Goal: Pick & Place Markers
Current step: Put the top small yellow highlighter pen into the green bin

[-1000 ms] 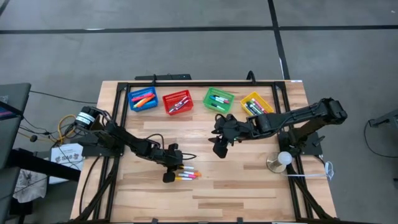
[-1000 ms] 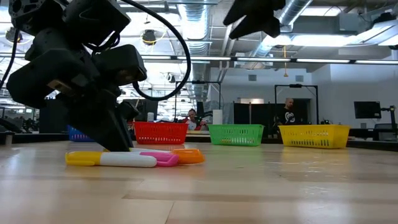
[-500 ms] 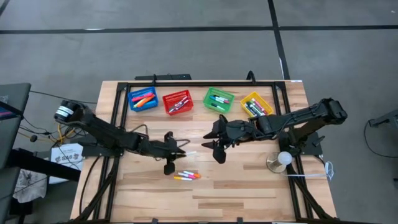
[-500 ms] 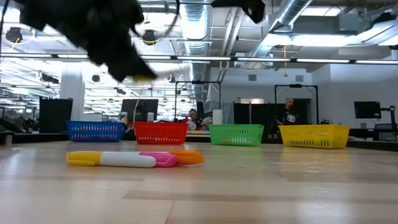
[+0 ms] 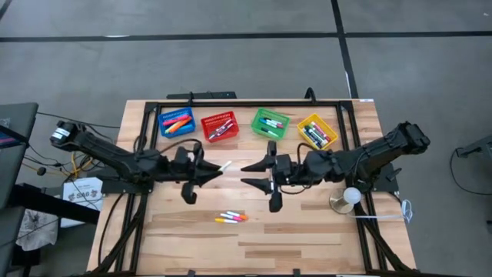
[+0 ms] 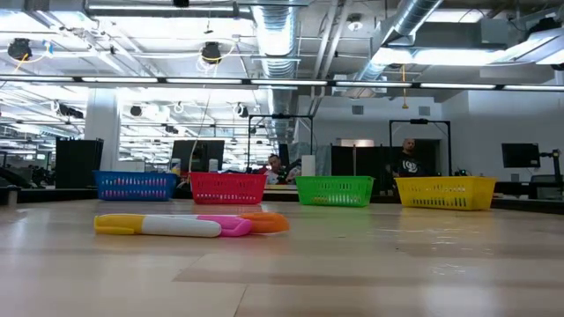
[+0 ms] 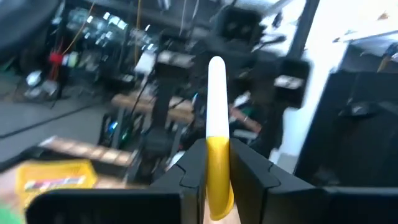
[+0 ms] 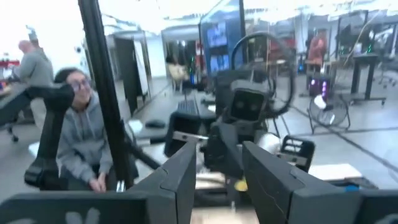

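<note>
1. The left gripper (image 5: 207, 171) is raised over the middle of the table (image 5: 307, 231), a little left of centre, and it points toward the right arm.
2. Its fingers (image 7: 194, 174) pinch a marker (image 7: 217, 134) with a white body and a yellow end. The yellow end sits between the fingers and the white part sticks out forward.
3. In the high view this marker (image 5: 224, 165) shows as a small white stick at the tip of the left gripper, above the wood.
4. The right gripper (image 5: 250, 174) is also raised over the middle of the table and faces the left one. The two tips are near each other but apart.
5. Its fingers (image 8: 183, 171) are spread, and nothing is between them.
6. Three more markers (image 5: 231, 218) lie together on the table, nearer to the front edge than both grippers. In the low view they show yellow and white, pink, and orange (image 6: 189, 225).
7. Four baskets stand in a row at the back of the table: blue (image 5: 176, 122), red (image 5: 219, 126), green (image 5: 270, 123) and yellow (image 5: 317, 131). Each one has markers inside.
8. A round metal object with a white ball (image 5: 350, 198) stands near the right edge of the table.
9. People (image 8: 81, 146) are seen in the room behind the table.
</note>
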